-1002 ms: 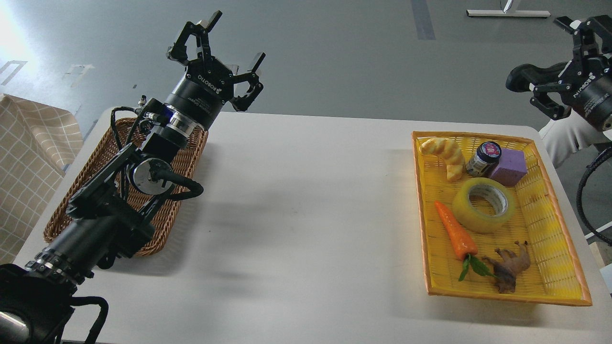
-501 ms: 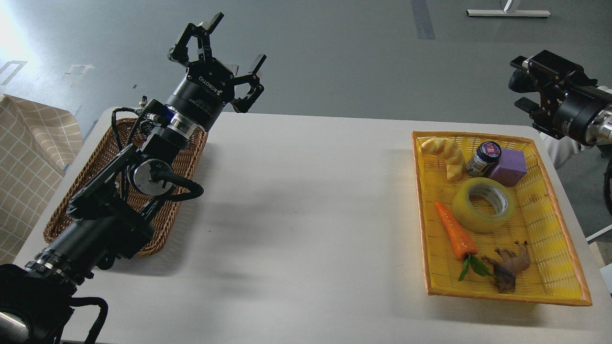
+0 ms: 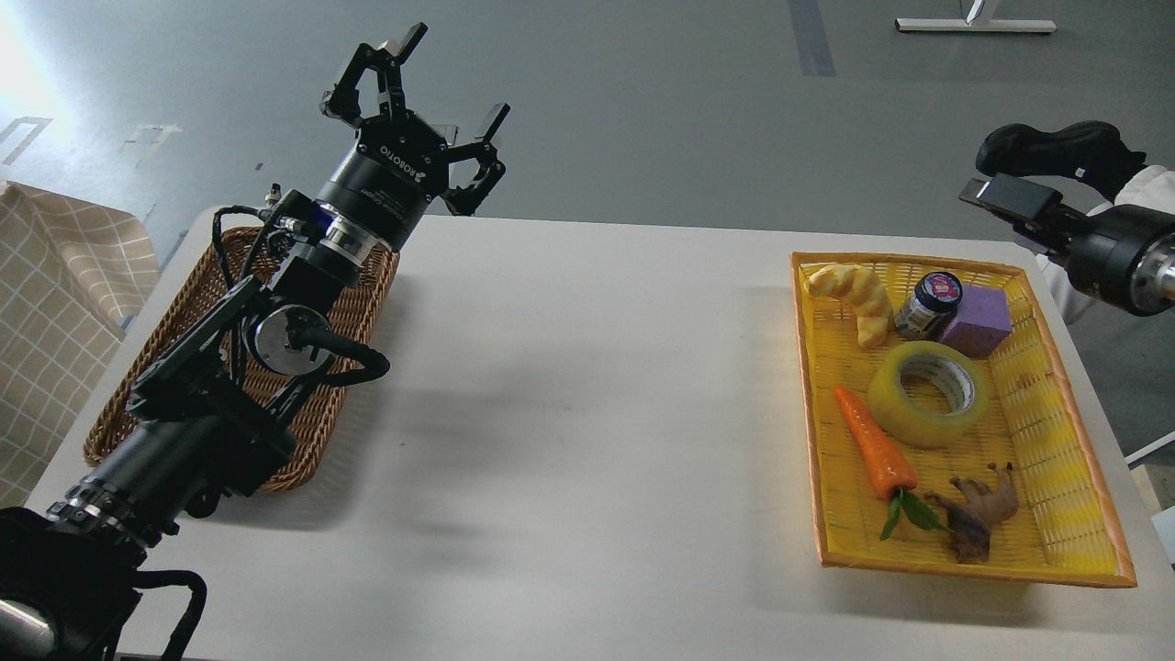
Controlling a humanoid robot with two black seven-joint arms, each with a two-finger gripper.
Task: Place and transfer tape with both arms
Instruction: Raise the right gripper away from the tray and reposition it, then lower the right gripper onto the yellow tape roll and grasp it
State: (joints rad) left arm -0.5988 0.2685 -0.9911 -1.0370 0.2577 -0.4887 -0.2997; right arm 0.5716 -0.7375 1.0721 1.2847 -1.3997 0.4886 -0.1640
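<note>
right gripper (image 3: pixel 1008 197): turned end-on since earlier, lower, fingers indistinguishable
left gripper (image 3: pixel 430 90): unmoved, spread wide, empty
tape (image 3: pixel 927 393): same spot, yellow tray (image 3: pixel 1056 551)

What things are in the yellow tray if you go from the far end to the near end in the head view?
Bread → jar → purple block → tape → carrot → toy animal.

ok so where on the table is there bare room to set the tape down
The wide white tabletop between the wicker basket and the yellow tray is bare. The tray's right strip is free too. Its far end is crowded: tape, croissant, jar, purple block.
</note>
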